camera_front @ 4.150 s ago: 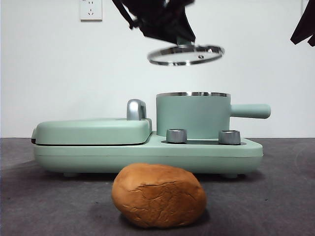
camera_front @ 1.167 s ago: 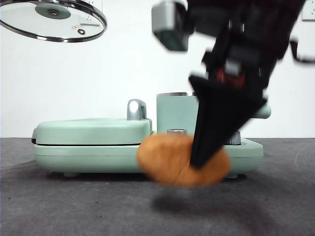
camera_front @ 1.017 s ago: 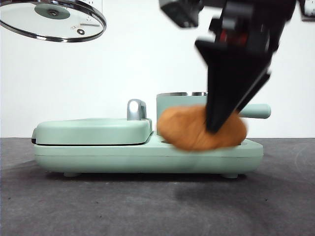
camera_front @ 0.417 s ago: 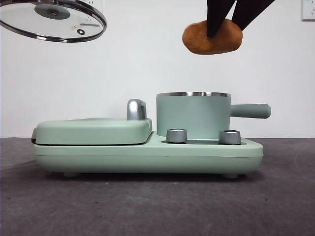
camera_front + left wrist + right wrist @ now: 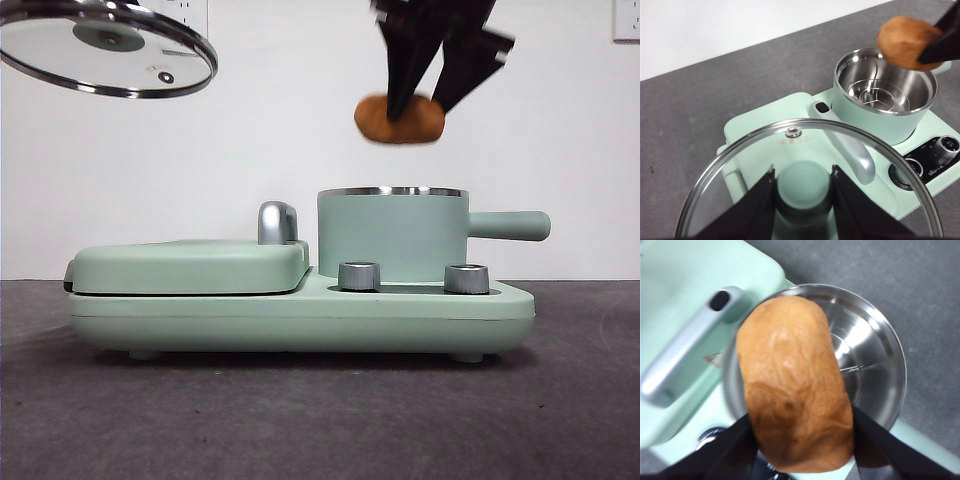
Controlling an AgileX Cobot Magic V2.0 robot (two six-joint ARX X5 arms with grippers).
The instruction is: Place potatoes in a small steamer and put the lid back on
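The orange-brown potato (image 5: 400, 118) hangs in the air above the small steamer (image 5: 392, 232), a mint-green pot with a steel rim and side handle. My right gripper (image 5: 430, 72) is shut on the potato (image 5: 792, 385), which sits over the pot's open steel mouth (image 5: 875, 365). The pot (image 5: 885, 95) is open, with a steel insert visible inside and the potato (image 5: 905, 41) above its far rim. My left gripper (image 5: 802, 187) is shut on the mint knob of the glass lid (image 5: 805, 175), held high at the upper left, away from the pot. The lid (image 5: 105, 50) is tilted slightly.
The pot stands on a mint-green cooker base (image 5: 300, 315) with two steel dials (image 5: 359, 276) and a closed flat griddle cover (image 5: 190, 265) with a steel handle (image 5: 277, 222). Dark grey tabletop (image 5: 300, 420) lies in front. A white wall is behind.
The right gripper lifted the potato off the table, raised it above the pot, and has now lowered it slightly and shifted it left. The lid stays held at upper left.
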